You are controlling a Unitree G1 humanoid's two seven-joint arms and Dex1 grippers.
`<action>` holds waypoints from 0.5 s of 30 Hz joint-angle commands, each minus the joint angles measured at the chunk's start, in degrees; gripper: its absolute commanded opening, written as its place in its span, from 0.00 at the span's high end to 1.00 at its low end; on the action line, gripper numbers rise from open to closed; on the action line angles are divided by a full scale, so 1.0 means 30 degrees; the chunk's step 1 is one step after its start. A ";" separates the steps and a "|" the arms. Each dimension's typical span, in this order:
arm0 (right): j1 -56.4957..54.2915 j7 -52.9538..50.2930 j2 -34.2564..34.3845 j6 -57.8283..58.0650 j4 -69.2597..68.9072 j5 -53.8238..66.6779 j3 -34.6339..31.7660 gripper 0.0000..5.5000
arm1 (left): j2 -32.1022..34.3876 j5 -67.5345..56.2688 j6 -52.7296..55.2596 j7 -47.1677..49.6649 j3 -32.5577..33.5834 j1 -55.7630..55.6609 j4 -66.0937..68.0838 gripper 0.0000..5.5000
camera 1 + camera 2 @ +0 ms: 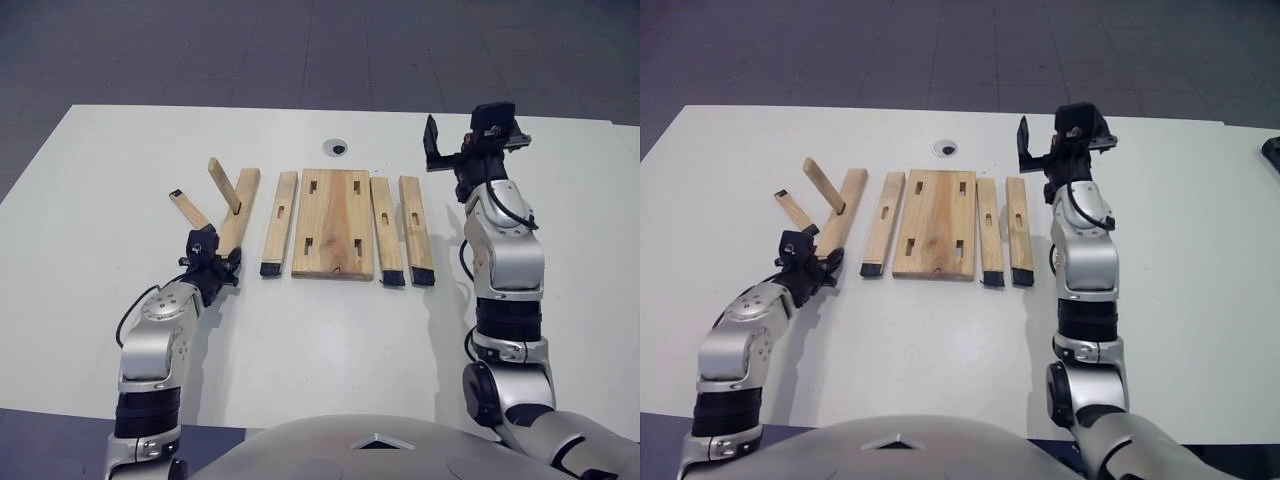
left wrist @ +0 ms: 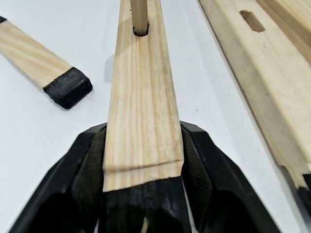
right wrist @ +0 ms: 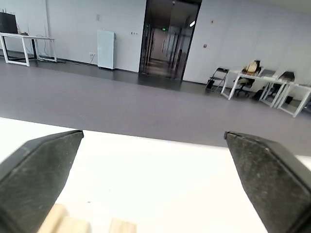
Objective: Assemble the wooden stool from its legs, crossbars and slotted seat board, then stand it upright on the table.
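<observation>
The slotted seat board [image 1: 333, 223] lies flat mid-table. Two legs lie to its left and two legs [image 1: 386, 228] [image 1: 416, 228] to its right. The leftmost leg [image 1: 240, 208] has a crossbar [image 1: 224, 185] standing slanted in its slot. My left gripper [image 1: 222, 268] is shut on this leg's black-tipped near end; in the left wrist view the black fingers [image 2: 85, 170] flank the leg [image 2: 143, 92]. A loose crossbar [image 1: 187, 208] lies further left. My right gripper [image 1: 448, 148] is held up open beyond the right legs, its pads [image 3: 39, 170] wide apart with nothing between them.
A round cable hole [image 1: 337, 148] sits in the white table [image 1: 120, 180] behind the seat board. Bare table surface lies left, right and in front of the parts. The far edge runs just behind the right gripper.
</observation>
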 commanded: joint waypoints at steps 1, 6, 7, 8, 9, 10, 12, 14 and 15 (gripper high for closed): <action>-0.2959 0.0781 0.1934 0.5762 0.0262 0.8803 -0.5135 0.02 | -0.0234 -0.0026 -0.4237 -0.0577 0.0073 -0.2208 -0.0422 0.63; -0.5669 0.1322 0.1629 0.8265 0.2168 1.3893 -0.6862 0.02 | 0.0289 0.2335 -0.9488 -0.0859 -0.1522 -0.6666 0.3368 0.63; -0.6268 0.1175 0.1517 0.8347 0.3025 1.4105 -0.6908 0.02 | 0.0332 0.2660 -1.0273 -0.1007 -0.1774 -0.7242 0.3815 0.63; -0.6709 0.1114 0.1389 0.8383 0.3658 1.4237 -0.6843 0.02 | 0.0264 0.2717 -1.0852 -0.1227 -0.1938 -0.7611 0.3936 0.63; -0.7099 0.1185 0.1245 0.8379 0.4141 1.4342 -0.6687 0.02 | 0.0130 0.2630 -1.1341 -0.1483 -0.2096 -0.7894 0.3943 0.63; -0.7514 0.1534 0.1158 0.8371 0.4539 1.4599 -0.6500 0.02 | -0.0024 0.2593 -1.1716 -0.1650 -0.2280 -0.8034 0.3823 0.63; -0.8145 0.2190 0.1040 0.8189 0.5202 1.4811 -0.6109 0.02 | -0.0290 0.2577 -1.2114 -0.1846 -0.2695 -0.7946 0.3381 0.63; -0.8366 0.3516 0.0779 0.7646 0.5671 1.4884 -0.5616 0.02 | -0.0550 0.2645 -1.2251 -0.1974 -0.3121 -0.7665 0.2825 0.63; -0.8521 0.3796 0.0675 0.7452 0.5920 1.5033 -0.5681 0.02 | -0.0626 0.2866 -1.2344 -0.2092 -0.3507 -0.7543 0.2616 0.63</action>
